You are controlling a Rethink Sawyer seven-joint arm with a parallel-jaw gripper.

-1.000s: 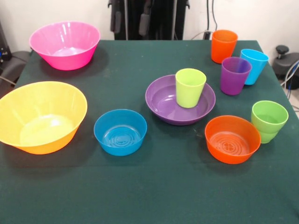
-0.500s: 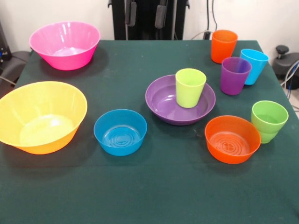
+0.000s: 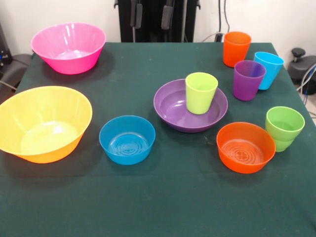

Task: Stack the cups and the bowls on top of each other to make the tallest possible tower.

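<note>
The lime-yellow cup (image 3: 201,92) stands upright inside the wide shallow purple bowl (image 3: 173,109) at mid-table. The small blue bowl (image 3: 127,139) sits on the cloth to its left, apart from it. The small orange bowl (image 3: 245,147) is at front right, with the green cup (image 3: 284,128) beside it. The orange cup (image 3: 236,48), purple cup (image 3: 249,80) and light blue cup (image 3: 268,69) stand at the far right. The pink bowl (image 3: 69,47) is far left, the yellow-orange bowl (image 3: 42,123) at left. My gripper (image 3: 151,17) hangs open and empty at the top edge, above the table's far side.
The table (image 3: 163,197) is covered with a dark green cloth. The robot's black pedestal (image 3: 153,29) stands behind its far edge. A dark chair (image 3: 12,69) shows at the left and cables with equipment (image 3: 301,64) at the right.
My gripper's fingers have shifted to the right and risen a little at the top edge. The cups and bowls have not moved.
</note>
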